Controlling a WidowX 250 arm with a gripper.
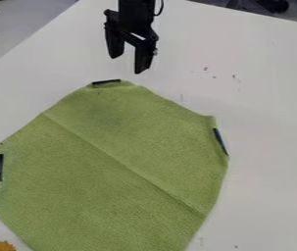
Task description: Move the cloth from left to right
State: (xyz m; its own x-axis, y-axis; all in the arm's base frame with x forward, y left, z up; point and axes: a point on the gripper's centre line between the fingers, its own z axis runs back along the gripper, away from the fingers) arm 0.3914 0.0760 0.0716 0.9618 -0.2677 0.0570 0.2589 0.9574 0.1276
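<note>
Matt green woven cloth (121, 157), creased; smooth white tabletop (262, 108); matt black plastic-looking gripper (129, 53).

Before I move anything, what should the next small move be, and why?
I'd probably lower the gripper toward the cloth's nearest edge, by the dark strip: its fingers are open and empty, just beyond that edge, and the cloth lies spread out, ungripped.
</note>
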